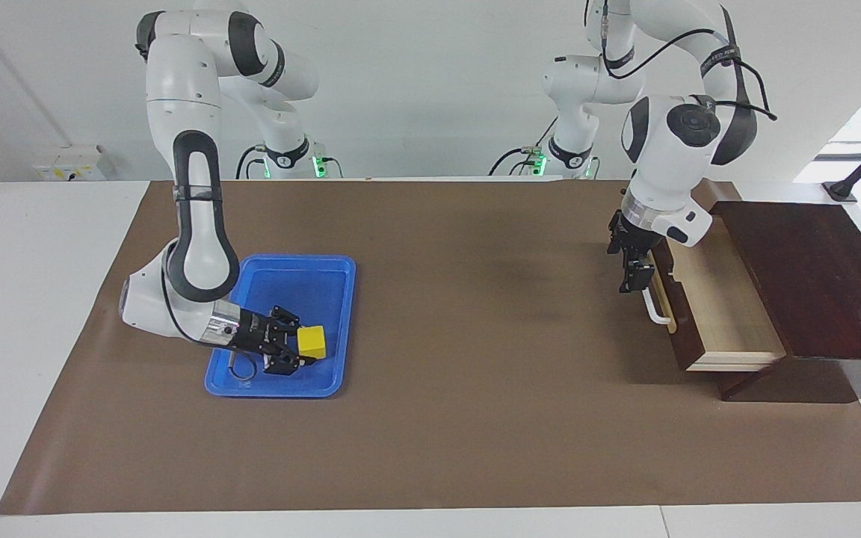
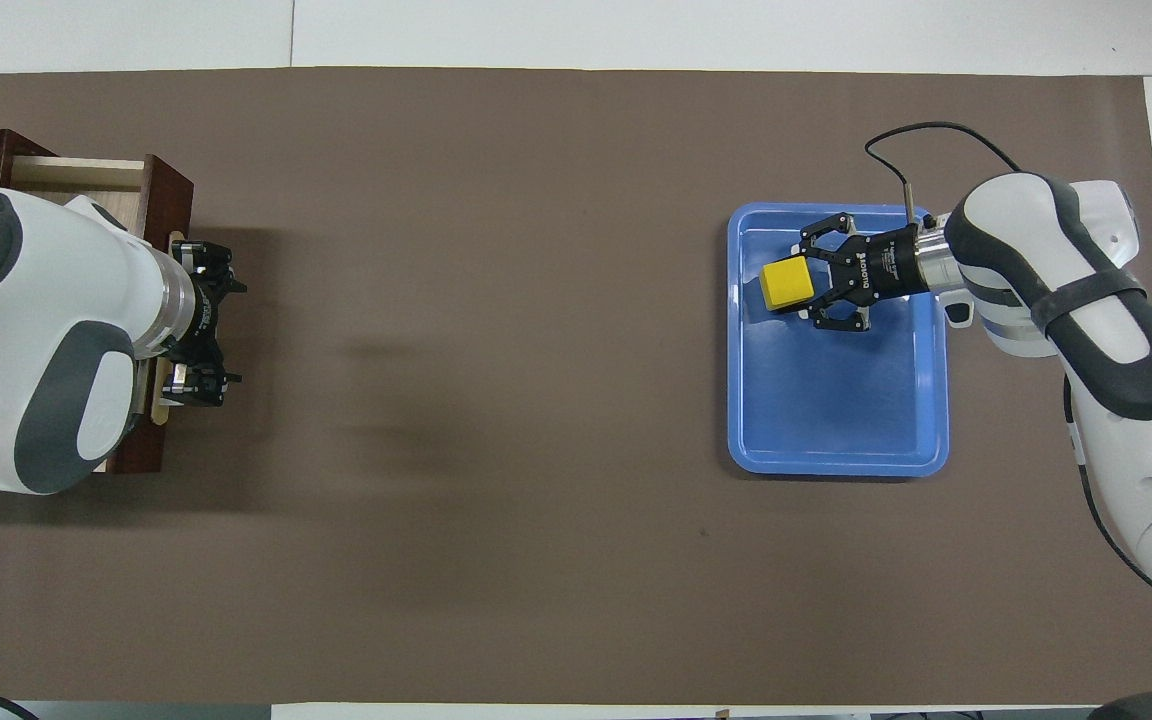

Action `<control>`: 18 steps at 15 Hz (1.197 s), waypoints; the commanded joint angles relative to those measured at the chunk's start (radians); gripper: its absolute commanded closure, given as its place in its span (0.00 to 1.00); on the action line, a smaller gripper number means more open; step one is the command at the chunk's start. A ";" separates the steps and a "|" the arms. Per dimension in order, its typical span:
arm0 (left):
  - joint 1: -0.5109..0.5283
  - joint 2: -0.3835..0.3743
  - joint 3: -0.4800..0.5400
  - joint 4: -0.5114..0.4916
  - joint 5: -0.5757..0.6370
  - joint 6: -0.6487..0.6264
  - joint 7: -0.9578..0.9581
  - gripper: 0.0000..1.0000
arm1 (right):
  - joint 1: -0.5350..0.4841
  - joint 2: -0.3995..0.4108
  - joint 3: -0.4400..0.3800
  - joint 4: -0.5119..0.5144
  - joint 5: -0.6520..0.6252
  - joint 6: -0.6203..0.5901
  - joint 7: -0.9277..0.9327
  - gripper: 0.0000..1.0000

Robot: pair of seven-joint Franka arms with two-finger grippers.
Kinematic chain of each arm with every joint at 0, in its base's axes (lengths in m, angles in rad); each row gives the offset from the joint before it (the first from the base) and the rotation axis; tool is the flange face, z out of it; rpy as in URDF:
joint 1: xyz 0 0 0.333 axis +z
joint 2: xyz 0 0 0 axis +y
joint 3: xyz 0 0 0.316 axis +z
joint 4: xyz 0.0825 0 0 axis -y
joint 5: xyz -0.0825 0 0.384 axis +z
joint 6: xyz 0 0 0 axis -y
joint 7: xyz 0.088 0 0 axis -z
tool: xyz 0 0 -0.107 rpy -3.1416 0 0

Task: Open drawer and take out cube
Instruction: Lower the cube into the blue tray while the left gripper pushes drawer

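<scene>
Right gripper (image 1: 297, 351), at the right arm's end of the table: it slants down low over the blue tray (image 1: 329, 269), with the yellow cube (image 1: 312, 342) clamped between its fingertips. The cube sits at the very tip of this gripper, above the tray floor; whether its underside touches the floor cannot be told. In the overhead view the same gripper (image 2: 804, 285) shows its links splayed to either side of the cube (image 2: 787, 283), over the part of the tray (image 2: 841, 460) farther from the robots.

Left gripper (image 1: 636, 278), at the left arm's end: it points downward with its fingers spread wide, holding nothing, directly at the white handle (image 1: 655, 310) of the drawer (image 1: 722, 299). The drawer stands pulled out of its dark wooden box (image 1: 812, 276), its pale interior exposed just beside this gripper.
</scene>
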 commanded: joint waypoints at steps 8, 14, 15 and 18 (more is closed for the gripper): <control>0.164 -0.034 -0.006 -0.059 0.052 0.069 0.228 0.00 | -0.002 -0.004 0.012 -0.007 -0.012 0.027 -0.011 0.00; 0.265 -0.018 -0.006 -0.031 0.081 0.124 0.286 0.00 | 0.005 -0.013 0.012 0.002 -0.012 0.026 0.054 0.00; 0.286 -0.011 -0.008 -0.023 0.098 0.127 0.305 0.00 | 0.005 -0.017 0.013 0.008 -0.013 0.026 0.074 0.00; 0.343 0.000 -0.008 0.003 0.099 0.129 0.360 0.00 | 0.005 -0.044 0.015 0.031 -0.021 0.000 0.136 0.00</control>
